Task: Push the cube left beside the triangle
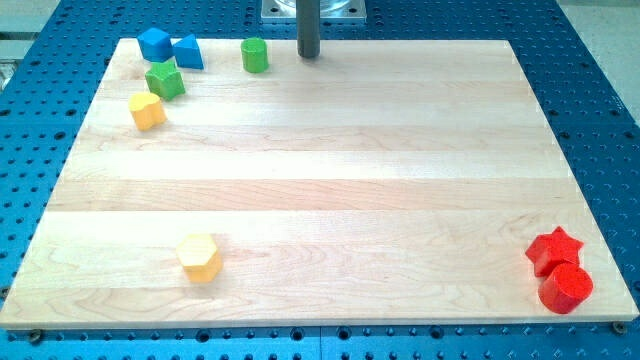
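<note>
**Tip at the board's top edge; blue cube already against the blue triangle**

The arm carries no claw; there is nothing to open or close. It ends in a dark rod whose tip (309, 56) rests near the top edge of the wooden board (320, 180), just to the view's right of the green cylinder (255, 55) and apart from it.

The blue cube (154, 44) sits in the view's top-left corner. The blue triangle (188, 52) stands on its right side, touching it or very nearly so. Below them lie the green star (165, 79) and a yellow block (147, 110). A yellow hexagonal block (200, 257) lies near the bottom edge. A red star (554, 249) and a red cylinder (566, 288) occupy the bottom-right corner.

Risks, as judged from this layout:

- A straight leftward stroke from the present position would strike the green cylinder first and drive it into the triangle.
- The cube lies behind the triangle as seen from the tip. Any push from the right would move the triangle as well, or instead.
- The cube is close to the board's top-left corner. An extended leftward push could send it off the edge.
- The green star lies just below the pair. A low approach could disturb it.
</note>
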You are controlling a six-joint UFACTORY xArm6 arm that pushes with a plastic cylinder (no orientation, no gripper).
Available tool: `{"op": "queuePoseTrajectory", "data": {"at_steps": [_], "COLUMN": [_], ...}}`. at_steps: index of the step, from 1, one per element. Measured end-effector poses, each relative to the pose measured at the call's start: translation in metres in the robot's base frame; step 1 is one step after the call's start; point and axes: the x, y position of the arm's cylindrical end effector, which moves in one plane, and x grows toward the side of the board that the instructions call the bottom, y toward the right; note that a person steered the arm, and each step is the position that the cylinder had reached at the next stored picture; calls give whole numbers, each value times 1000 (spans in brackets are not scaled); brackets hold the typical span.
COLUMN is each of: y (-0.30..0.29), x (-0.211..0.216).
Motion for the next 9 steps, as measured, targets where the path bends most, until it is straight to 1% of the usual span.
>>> {"op": "queuePoseTrajectory", "data": {"at_steps": [1,2,4,5,6,8,9], "y": [-33,-97,-195,-216,-224,-286,-286], "x": [-3,-4,-5,-5,-5,-4,-4]}}
